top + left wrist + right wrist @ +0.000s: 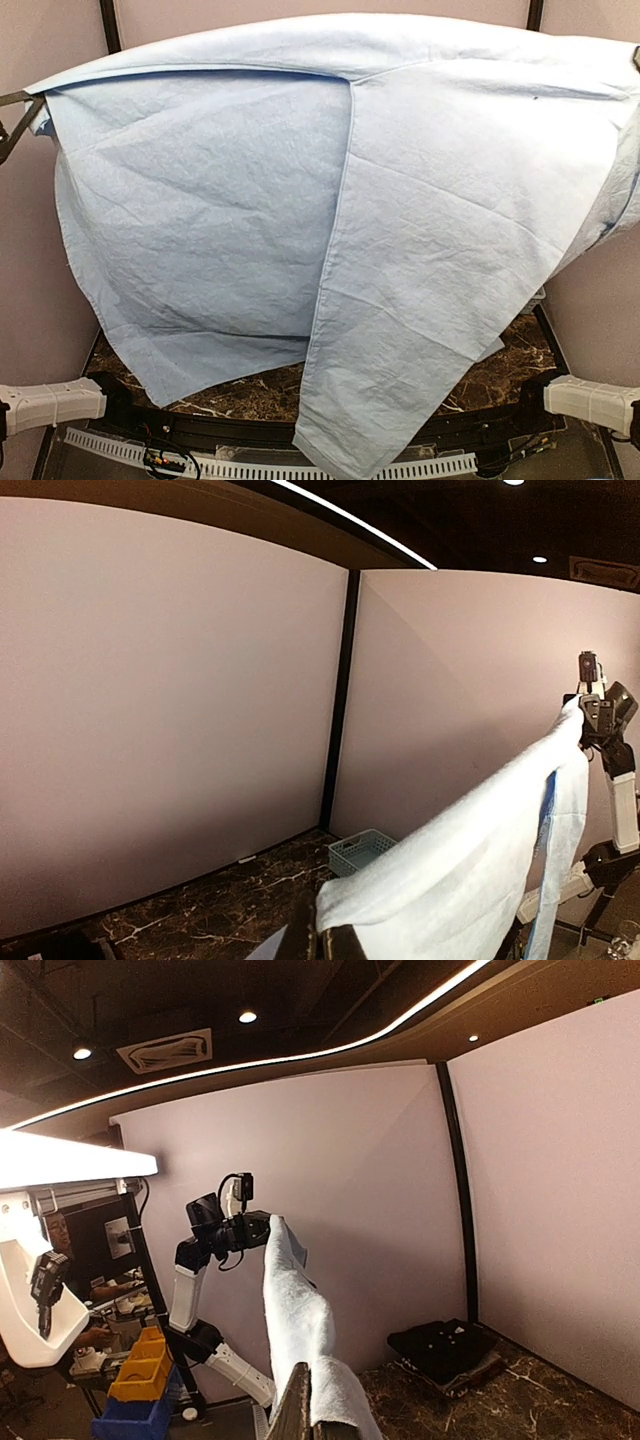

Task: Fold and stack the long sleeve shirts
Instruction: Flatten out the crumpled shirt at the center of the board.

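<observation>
We see light blue shirt (330, 220) stretched aloft, left gripper (266, 1226) clamped on its left end, right gripper (582, 706) clamped on right end.

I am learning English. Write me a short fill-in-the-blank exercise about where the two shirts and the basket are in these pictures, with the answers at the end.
1. The light blue shirt hangs in the air between the left end effector and the right end effector, both ____ on it.
2. The black shirt lies ____ the marble table.
3. The lattice basket stands near the ____ where the walls meet.
Answers: shut; on; corner.
</observation>
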Motion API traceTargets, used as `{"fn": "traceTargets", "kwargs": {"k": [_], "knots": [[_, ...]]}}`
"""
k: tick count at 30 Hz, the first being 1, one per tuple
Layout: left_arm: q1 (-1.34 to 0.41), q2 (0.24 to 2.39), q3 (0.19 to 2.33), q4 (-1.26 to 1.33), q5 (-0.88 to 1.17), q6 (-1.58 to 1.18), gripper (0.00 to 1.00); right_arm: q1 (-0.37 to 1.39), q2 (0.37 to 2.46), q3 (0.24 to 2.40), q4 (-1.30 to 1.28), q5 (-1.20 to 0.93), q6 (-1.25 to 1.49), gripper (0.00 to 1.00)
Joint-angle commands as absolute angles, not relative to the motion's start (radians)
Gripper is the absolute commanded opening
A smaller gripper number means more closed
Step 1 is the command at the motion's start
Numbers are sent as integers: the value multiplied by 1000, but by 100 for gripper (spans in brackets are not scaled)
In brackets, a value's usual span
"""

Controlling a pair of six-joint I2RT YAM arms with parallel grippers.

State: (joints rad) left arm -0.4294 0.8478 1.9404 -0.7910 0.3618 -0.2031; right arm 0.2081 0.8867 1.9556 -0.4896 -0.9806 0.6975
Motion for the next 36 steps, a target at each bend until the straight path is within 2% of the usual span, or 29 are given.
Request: {"fn": "traceTargets", "kwargs": {"k": [1,7,13,18,23,29,36], "knots": [[-422,941,1901,-804,81,-180,0,202,957,1938,-608,-794,588,0],[-422,1050,1828,-751,-150,-130,0,202,1030,1869,-651,-603,467,0],[-422,1145,1932,-738,-386,-73,0,202,1155,1887,-602,-675,465,0],[-422,1249,2053,-779,-427,-42,0,202,1197,1878,-590,-653,448,0],[-422,1242,2050,-782,-272,-47,0,202,1183,1876,-597,-688,432,0],[-422,1102,1951,-768,-21,-46,0,202,1089,1880,-590,-845,448,0],[-422,956,2012,-846,165,-117,0,202,978,1940,-558,-997,601,0]]}}
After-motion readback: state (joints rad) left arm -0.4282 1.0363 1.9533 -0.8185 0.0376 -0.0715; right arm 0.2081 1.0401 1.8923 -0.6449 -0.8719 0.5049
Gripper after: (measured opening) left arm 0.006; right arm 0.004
